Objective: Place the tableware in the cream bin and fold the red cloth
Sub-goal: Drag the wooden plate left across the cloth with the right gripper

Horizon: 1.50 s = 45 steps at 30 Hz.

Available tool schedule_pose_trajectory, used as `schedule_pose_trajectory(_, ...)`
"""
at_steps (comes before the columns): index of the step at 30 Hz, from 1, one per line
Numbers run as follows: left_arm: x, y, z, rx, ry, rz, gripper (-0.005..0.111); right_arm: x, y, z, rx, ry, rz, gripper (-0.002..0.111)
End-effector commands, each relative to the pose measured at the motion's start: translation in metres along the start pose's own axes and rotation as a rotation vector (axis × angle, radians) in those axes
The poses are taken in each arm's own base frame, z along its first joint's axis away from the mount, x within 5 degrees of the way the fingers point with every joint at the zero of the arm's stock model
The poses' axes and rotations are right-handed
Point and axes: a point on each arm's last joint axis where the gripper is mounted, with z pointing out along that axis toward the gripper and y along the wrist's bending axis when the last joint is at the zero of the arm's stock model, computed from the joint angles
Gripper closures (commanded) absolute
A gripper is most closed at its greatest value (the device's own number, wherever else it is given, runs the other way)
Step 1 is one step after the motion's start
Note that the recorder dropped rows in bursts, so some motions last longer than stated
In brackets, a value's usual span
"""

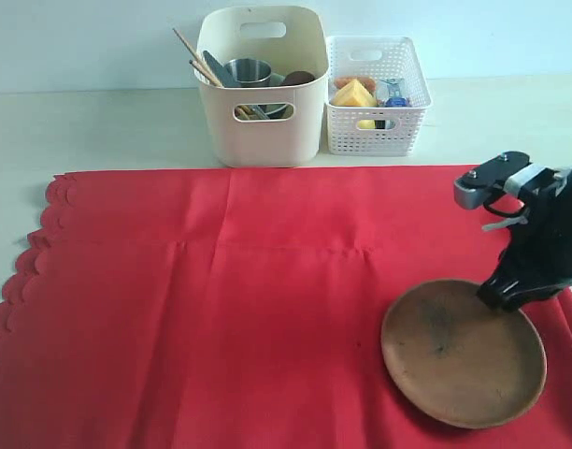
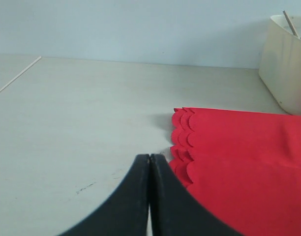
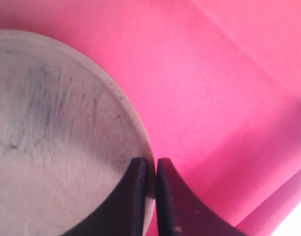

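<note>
right end effector (image 3: 150, 163) astride rim of wooden plate (image 3: 52, 137)

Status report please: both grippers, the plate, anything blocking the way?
Left gripper shut, empty, by scalloped edge of red cloth. Right gripper shut on wooden plate rim; plate lies on cloth. Nothing between plate and cream bin.

Bare pale table (image 1: 127, 122) and blank wall (image 1: 80, 37) suggest a lab bench.
</note>
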Motion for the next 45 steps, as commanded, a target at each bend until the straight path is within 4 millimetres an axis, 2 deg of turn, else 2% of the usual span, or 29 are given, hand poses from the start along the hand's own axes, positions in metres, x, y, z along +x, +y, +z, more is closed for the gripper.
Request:
schedule_pose_trajectory(1, 0.001, 0.0, 0.0, 0.006, -0.006, -0.003, 0.106, -0.003, 0.005, -0.012, -0.024, -0.083, 0.038, 0.108)
schedule_pose_trajectory(12, 0.001, 0.0, 0.0, 0.006, -0.006, -0.003, 0.106, -0.016, 0.014, -0.014, -0.139, -0.194, 0.06, 0.108)
schedule_pose_trajectory(24, 0.001, 0.0, 0.0, 0.006, -0.006, -0.003, 0.106, -0.052, 0.009, -0.044, -0.165, -0.36, 0.092, 0.108)
schedule_pose_trajectory(26, 0.001, 0.0, 0.0, 0.006, -0.006, -0.003, 0.106, -0.056, 0.005, -0.042, -0.151, -0.371, 0.101, 0.108)
schedule_pose_trajectory(28, 0.001, 0.0, 0.0, 0.006, -0.006, -0.003, 0.106, -0.058, -0.008, -0.032, -0.102, -0.375, 0.129, 0.108)
schedule_pose_trajectory(29, 0.001, 0.0, 0.0, 0.006, -0.006, -0.003, 0.106, -0.058, -0.016, -0.025, -0.086, -0.371, 0.181, 0.108)
schedule_pose_trajectory(32, 0.001, 0.0, 0.0, 0.006, -0.006, -0.003, 0.106, -0.051, -0.024, -0.018, -0.049, -0.289, 0.294, 0.108)
schedule_pose_trajectory(35, 0.001, 0.0, 0.0, 0.006, -0.006, -0.003, 0.106, -0.045, -0.023, -0.016, -0.047, -0.219, 0.308, 0.101)
schedule_pose_trajectory(37, 0.001, 0.0, 0.0, 0.006, -0.006, -0.003, 0.106, -0.038, -0.021, -0.008, -0.045, -0.202, 0.298, 0.094)
schedule_pose_trajectory(40, 0.001, 0.0, 0.0, 0.006, -0.006, -0.003, 0.106, -0.021, -0.016, 0.008, -0.043, -0.166, 0.316, 0.073)
schedule_pose_trajectory(42, 0.001, 0.0, 0.0, 0.006, -0.006, -0.003, 0.106, -0.021, -0.012, 0.01, -0.081, -0.188, 0.317, 0.059)
schedule_pose_trajectory(45, 0.001, 0.0, 0.0, 0.006, -0.006, -0.003, 0.106, -0.026, -0.004, 0.009, -0.177, -0.237, 0.293, 0.057)
